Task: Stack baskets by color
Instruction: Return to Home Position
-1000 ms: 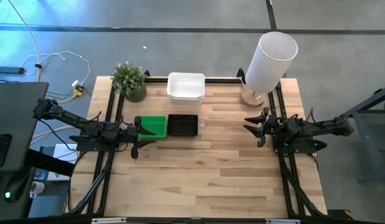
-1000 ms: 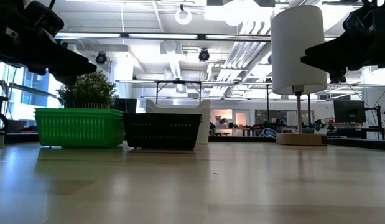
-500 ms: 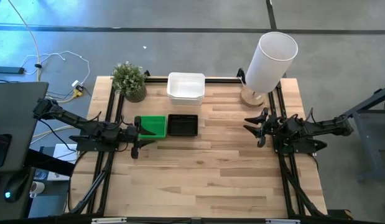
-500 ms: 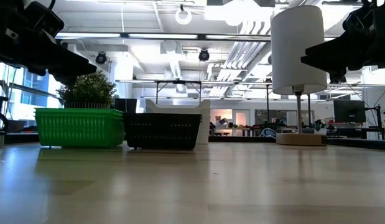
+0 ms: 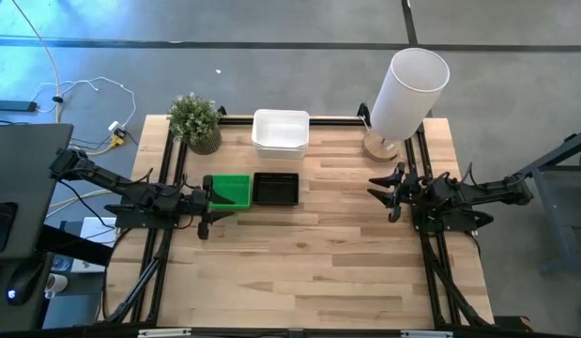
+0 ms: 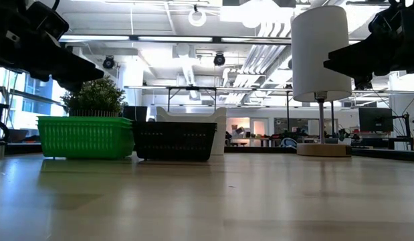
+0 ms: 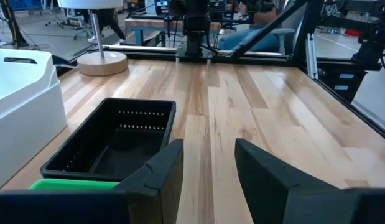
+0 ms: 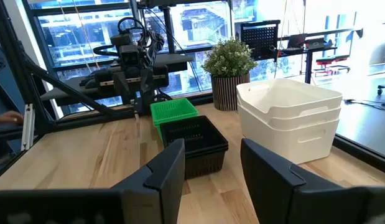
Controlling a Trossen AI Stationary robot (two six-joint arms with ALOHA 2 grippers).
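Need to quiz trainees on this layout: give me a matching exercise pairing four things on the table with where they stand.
Things:
1. glossy white plastic basket stack
2. bright green plastic baskets
3. black mesh plastic baskets
4. tall white cylinder on a wooden base

Places:
A. corner of the wooden table nearest the open right gripper
B. right in front of the open left gripper
C. table edge, between the potted plant and the cylinder
D. beside the green baskets, toward the table's middle

Pairs: 1-C, 2-B, 3-D, 4-A

White baskets showed glossy, smooth plastic — green baskets and black baskets were perforated, matt plastic; the bench was pale wood, faintly sheened.
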